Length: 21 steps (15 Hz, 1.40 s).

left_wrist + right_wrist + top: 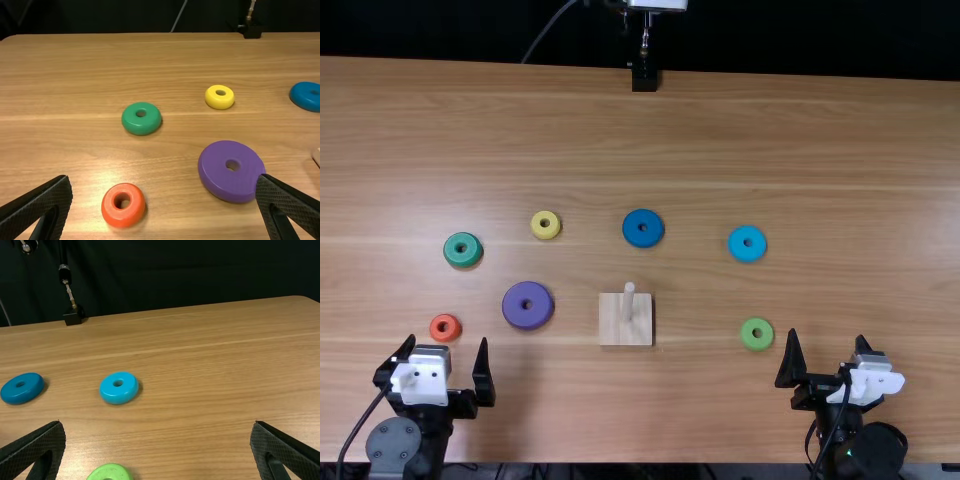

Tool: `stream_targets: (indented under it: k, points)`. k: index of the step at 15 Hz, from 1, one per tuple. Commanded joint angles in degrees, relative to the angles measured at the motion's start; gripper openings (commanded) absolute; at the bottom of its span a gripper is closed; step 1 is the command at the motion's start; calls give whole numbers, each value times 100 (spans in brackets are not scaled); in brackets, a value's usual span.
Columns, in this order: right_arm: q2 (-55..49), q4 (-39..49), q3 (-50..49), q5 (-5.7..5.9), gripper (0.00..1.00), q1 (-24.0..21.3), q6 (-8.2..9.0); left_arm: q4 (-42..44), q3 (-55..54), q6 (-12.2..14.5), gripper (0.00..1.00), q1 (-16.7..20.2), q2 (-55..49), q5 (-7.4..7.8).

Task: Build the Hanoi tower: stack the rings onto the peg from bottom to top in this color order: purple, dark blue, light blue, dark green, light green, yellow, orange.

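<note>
Left of the peg block [611, 325]: left gripper [447, 342], fingers spread, aimed forward; orange [436, 327], dark green [450, 250], purple [515, 305], yellow rings [537, 228]. Beyond it: dark blue ring [643, 239]. Right of it: light blue [737, 248], light green rings [748, 337]; right gripper [827, 336], likewise.

The pale wooden peg [628, 300] stands upright on its square base [611, 322]; seven rings lie flat on the surface [720, 130], all apart; the wide purple ring [513, 307] sits between base and small orange ring [435, 328]; dark green ring [451, 251], yellow ring [537, 231] and dark blue ring [631, 233] lie farther off; right, light blue ring [735, 247] beyond light green ring [747, 338].
</note>
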Motion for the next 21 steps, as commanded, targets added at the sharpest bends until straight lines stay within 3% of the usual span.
stream_targets:
  k: [1,5,12,13,15,16,20,21]
  points:
    - [-73,-415,-315,-9,100,-49,0,-293,-633,21,100,27,-69,-26]
    - [-73,-415,-324,-9,100,-49,0,-283,237,42,100,18,-69,17]
    - [-73,-415,-324,-9,100,-49,0,-420,2654,42,100,53,2418,80]
    - [-73,-415,-315,-9,100,-40,0,-652,3032,32,100,9,2981,312]
    - [-73,-415,-324,-9,100,-49,0,-1517,3955,21,100,-17,4194,1103]
    - [-73,-415,-324,-9,100,-49,0,-1970,4421,11,100,-17,4730,1314]
    - [-73,-415,-324,-9,100,-49,0,-3278,5572,0,100,-61,6198,1135]
    - [-73,-415,-324,-9,100,-49,0,-3574,5722,11,100,-105,6470,839]
